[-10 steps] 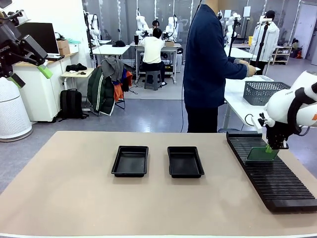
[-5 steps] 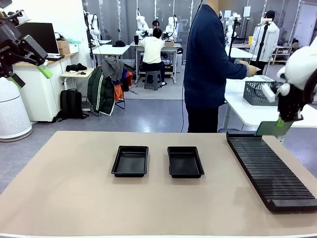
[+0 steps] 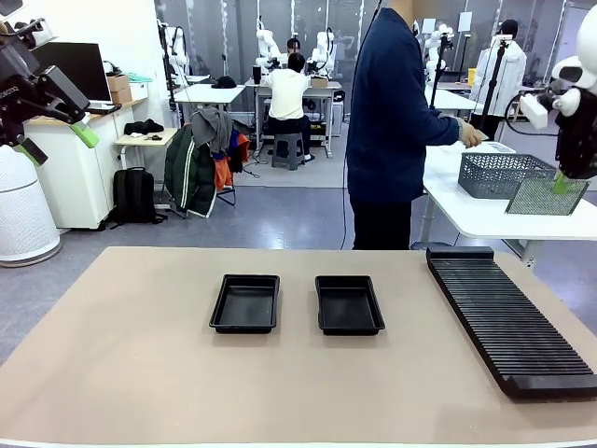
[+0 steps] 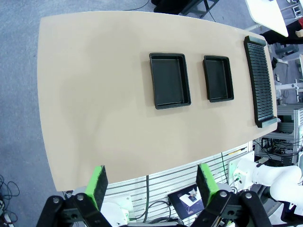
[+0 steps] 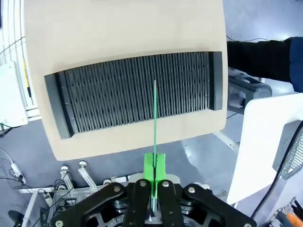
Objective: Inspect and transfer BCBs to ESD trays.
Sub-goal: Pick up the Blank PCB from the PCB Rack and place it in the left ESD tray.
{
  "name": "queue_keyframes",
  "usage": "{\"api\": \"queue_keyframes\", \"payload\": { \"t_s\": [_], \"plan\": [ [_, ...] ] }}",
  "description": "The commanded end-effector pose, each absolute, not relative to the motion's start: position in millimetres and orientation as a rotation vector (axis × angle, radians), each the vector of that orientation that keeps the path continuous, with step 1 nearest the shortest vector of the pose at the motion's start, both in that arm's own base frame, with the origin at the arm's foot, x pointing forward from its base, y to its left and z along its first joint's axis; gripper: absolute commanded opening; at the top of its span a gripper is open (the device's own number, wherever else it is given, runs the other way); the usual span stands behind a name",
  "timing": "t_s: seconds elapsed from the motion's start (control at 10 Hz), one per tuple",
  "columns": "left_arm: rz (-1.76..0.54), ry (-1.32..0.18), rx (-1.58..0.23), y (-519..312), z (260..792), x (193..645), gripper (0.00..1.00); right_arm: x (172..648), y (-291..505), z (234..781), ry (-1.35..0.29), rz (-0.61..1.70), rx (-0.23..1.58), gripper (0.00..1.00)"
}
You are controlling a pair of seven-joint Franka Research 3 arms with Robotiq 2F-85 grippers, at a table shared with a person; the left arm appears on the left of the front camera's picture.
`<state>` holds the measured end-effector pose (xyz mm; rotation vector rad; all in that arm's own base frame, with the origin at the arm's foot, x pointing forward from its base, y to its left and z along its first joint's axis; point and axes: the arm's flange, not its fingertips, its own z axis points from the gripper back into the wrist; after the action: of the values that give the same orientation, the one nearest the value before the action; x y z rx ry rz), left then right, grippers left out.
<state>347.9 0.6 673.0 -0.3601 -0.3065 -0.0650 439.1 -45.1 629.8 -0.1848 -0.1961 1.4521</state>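
Single BCB (image 3: 546, 196): thin dark-green board, aloft at far right, well above the table, tilted, broad face toward the front camera; surface seems finely gridded, hard to resolve. Seen edge-on (image 5: 155, 113) from the wrist, pinched at one edge by the right gripper (image 5: 154, 172).

Left ESD tray (image 3: 245, 303) and right ESD tray (image 3: 349, 304): black, shallow, flared rims, side by side mid-table, apart, floors bare.

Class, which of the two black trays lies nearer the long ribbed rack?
The right-hand tray, which sits between the rack and the left-hand tray.
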Motion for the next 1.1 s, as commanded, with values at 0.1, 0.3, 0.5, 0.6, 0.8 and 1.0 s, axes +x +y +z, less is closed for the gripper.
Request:
{"api": "queue_keyframes", "payload": {
  "t_s": [0.1,0.3,0.5,0.6,0.8,1.0],
  "plan": [
    [-0.065,-0.306,-0.359,0.2,672.6,347.6,1.0,444.3,-43.0,648.0,-0.146,1.406,-0.163,0.02],
    [-0.065,-0.306,-0.359,0.2,672.6,347.6,1.0,437.4,-44.6,640.2,-0.188,1.444,-0.175,0.02],
    [-0.065,-0.306,-0.359,0.2,672.6,347.6,1.0,437.4,-44.6,640.2,-0.188,1.444,-0.175,0.02],
    [-0.065,-0.306,-0.359,0.2,672.6,347.6,1.0,437.4,-44.6,640.2,-0.188,1.444,-0.175,0.02],
    [-0.065,-0.306,-0.359,0.2,672.6,347.6,1.0,437.4,-44.6,640.2,-0.188,1.444,-0.175,0.02],
    [-0.065,-0.306,-0.359,0.2,672.6,347.6,1.0,437.4,-44.6,640.2,-0.188,1.444,-0.175,0.02]
  ]
}}
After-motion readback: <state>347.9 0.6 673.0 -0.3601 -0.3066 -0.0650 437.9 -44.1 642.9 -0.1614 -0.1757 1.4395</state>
